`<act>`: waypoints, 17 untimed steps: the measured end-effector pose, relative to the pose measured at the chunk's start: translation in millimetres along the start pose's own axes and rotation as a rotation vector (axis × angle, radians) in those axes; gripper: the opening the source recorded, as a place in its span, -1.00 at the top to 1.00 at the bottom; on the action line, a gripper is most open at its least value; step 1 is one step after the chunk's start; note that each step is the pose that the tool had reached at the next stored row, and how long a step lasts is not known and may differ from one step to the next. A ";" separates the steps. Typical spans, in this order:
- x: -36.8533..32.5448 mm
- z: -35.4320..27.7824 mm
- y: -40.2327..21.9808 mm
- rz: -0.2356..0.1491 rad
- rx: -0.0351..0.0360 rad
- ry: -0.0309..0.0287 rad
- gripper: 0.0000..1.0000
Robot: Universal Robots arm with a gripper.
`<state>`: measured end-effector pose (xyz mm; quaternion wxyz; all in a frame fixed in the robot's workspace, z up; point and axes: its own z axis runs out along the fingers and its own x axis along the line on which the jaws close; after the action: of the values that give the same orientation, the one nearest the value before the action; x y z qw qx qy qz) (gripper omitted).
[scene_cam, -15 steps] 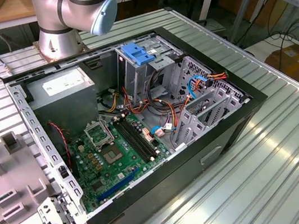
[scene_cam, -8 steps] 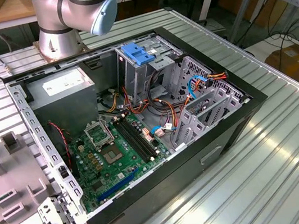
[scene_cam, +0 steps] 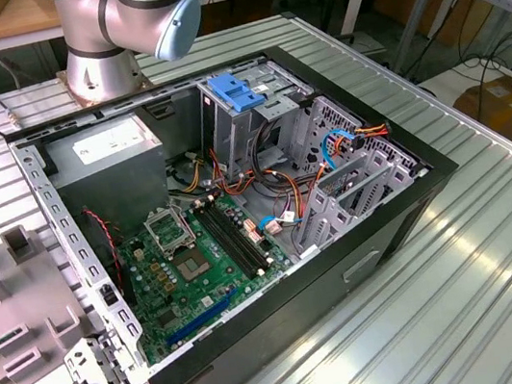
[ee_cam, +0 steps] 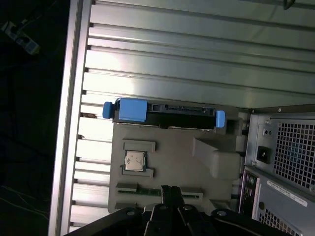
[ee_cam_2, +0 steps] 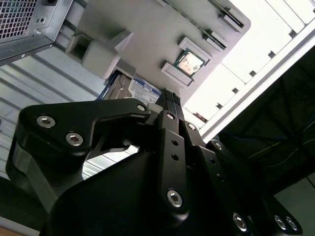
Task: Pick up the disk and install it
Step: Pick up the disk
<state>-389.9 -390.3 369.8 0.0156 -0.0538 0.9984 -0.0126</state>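
Note:
The disk (ee_cam: 165, 109) is a dark drive in a bright blue carrier. It lies on edge along one side of a grey parts fixture (ee_cam: 172, 142). In the second wrist view a strip of the disk (ee_cam_2: 142, 89) shows just beyond the fingers. My gripper (ee_cam: 170, 189) hangs above the disk's side of the fixture. The gripper (ee_cam_2: 170, 94) has its black fingers pressed together with nothing between them.
A processor chip (ee_cam: 134, 161) sits in a pocket of the fixture. The open computer case (scene_cam: 239, 204) lies on the ribbed metal table (scene_cam: 463, 266), with a blue ribbed latch (scene_cam: 235, 91) on its drive cage. The case's rear panel (ee_cam: 285, 162) adjoins the fixture.

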 end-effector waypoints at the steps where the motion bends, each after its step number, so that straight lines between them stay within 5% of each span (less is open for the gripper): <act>1: 0.0 0.0 0.0 -0.004 -0.0001 -0.0001 0.79; 12: 0.0 0.0 0.0 -0.039 -0.0012 -0.0011 0.79; 17: 0.0 0.0 0.0 -0.085 -0.0025 -0.0022 0.79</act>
<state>-389.9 -390.3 369.8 0.0161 -0.0960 0.9952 -0.0119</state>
